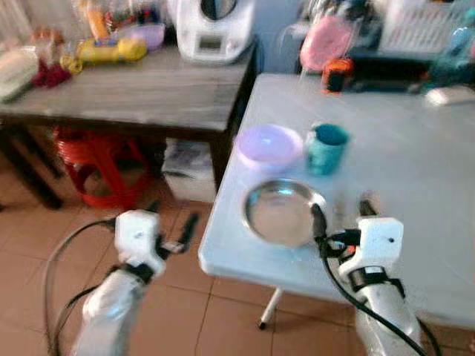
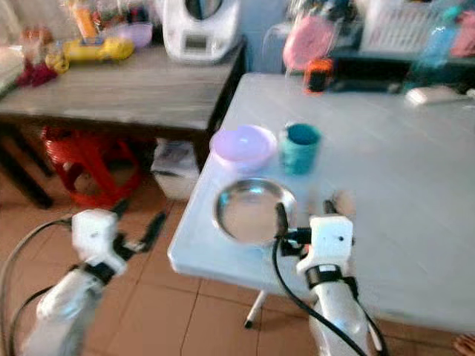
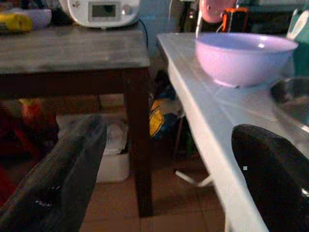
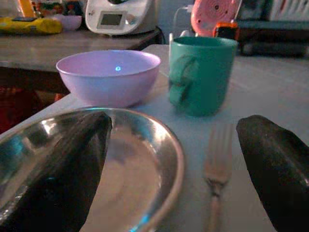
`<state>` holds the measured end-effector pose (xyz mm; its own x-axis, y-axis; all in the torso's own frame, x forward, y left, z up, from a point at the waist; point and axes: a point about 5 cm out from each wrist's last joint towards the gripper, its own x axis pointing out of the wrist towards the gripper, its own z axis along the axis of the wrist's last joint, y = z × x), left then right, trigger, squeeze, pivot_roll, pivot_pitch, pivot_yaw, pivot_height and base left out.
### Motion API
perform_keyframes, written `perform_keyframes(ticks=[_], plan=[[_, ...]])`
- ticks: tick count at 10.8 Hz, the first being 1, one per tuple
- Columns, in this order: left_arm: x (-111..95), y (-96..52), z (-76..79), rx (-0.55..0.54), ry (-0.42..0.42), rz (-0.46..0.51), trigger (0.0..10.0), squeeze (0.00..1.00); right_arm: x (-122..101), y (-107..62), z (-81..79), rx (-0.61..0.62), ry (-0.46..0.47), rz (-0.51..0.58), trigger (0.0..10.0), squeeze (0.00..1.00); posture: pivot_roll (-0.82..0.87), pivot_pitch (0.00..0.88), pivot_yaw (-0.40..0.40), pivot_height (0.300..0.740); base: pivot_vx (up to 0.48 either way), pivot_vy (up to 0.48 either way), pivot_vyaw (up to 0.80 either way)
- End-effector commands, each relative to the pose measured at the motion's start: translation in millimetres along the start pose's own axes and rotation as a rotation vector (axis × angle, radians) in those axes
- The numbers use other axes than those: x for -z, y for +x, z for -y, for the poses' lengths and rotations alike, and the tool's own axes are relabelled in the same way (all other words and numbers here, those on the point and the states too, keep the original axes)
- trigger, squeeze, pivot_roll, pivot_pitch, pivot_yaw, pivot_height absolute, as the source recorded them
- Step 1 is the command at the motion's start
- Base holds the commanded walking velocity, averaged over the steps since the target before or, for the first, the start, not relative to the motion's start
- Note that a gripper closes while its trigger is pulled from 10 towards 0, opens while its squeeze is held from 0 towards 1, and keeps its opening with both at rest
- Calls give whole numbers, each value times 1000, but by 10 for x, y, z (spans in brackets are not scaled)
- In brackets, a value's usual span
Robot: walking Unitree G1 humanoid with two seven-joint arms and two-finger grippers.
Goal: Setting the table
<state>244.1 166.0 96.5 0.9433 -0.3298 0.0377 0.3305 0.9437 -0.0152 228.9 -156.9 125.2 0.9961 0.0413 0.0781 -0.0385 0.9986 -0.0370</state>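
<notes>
On the white table [image 1: 415,170] a steel plate [image 1: 282,213] lies near the front left corner. Just behind it stand a lilac bowl [image 1: 269,145] and a teal mug [image 1: 326,148]. A fork [image 4: 217,164] lies to the right of the plate, tines toward the mug. My right gripper [image 1: 341,213] hovers open over the table's near edge, one finger above the plate's right side, the other beyond the fork. My left gripper [image 1: 172,222] is open with nothing in it, off the table's left edge above the floor, pointing forward past the table corner.
A dark wooden side table [image 1: 148,93] stands to the left, carrying a white appliance [image 1: 211,30] and a yellow object [image 1: 111,50]. Beneath it are a red stool [image 1: 96,159] and a box [image 1: 185,167]. A pink item [image 1: 326,41] and clutter line the white table's far end.
</notes>
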Motion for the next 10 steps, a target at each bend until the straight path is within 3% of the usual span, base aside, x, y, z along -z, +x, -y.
perform_keyframes(ticks=[1, 5, 6, 7, 8, 10], plan=[[-7, -24, 33, 31, 3, 6, 10000, 0, -31, -6, 54, 16, -5, 4, 10000, 0, -58, 90, 62, 740, 0, 0, 0], [-27, -111, 95, 213, 7, -3, 10000, 0, 4, 15, 138, 82, 58, -49, 10000, 0, -61, 93, 60, 740, 0, 0, 0], [-24, -113, 102, 242, 17, -8, 10000, 0, -4, 36, 135, 93, 23, -53, 10000, 0, -62, 94, 61, 740, 0, 0, 0], [-21, -117, 100, 258, 30, -8, 10000, 0, -21, 71, 132, 89, 67, -40, 10000, 0, -63, 92, 65, 740, 0, 0, 0], [-14, -124, 103, 269, 23, -9, 10000, 0, -86, 100, 102, 32, 194, -2, 10000, 0, -62, 91, 67, 740, 0, 0, 0], [63, -128, 113, 252, 7, -13, 10000, 0, -109, 135, 134, 62, 161, 0, 10000, 0, -60, 88, 63, 740, 0, 0, 0]])
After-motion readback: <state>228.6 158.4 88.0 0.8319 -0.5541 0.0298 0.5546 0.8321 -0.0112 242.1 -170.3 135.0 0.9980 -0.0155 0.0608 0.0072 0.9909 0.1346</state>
